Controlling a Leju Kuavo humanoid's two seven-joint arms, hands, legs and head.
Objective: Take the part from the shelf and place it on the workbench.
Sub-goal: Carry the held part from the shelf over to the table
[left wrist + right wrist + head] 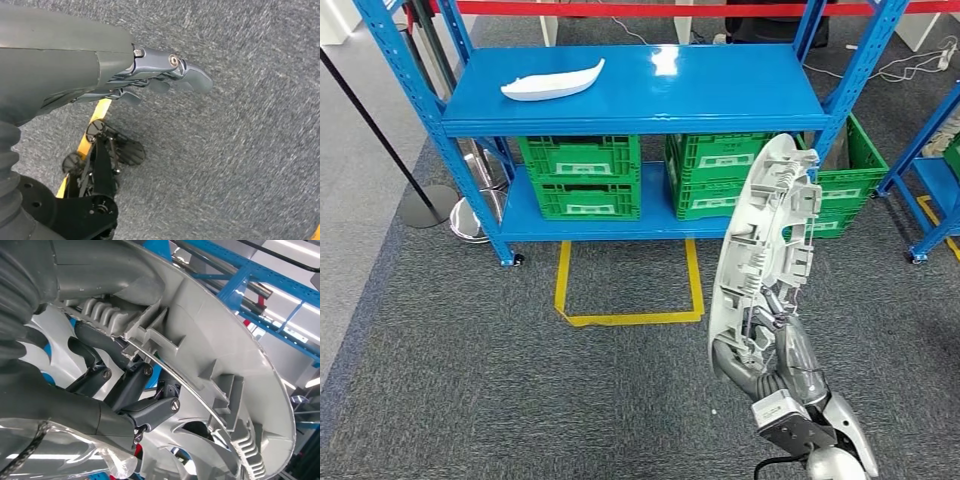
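One grey part [765,250] was gripped upright in the right hand [780,365], clear of the shelf [637,95], left hand [166,75] hanging empty; carrying to the desk likely came next.

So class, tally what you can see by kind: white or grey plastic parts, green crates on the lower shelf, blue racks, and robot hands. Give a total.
Plastic parts: 2, the white part on the top shelf and the grey part held by the right robot hand.
Green crates: 4.
Blue racks: 2.
Robot hands: 2, counting the left robot hand.
Total: 10.
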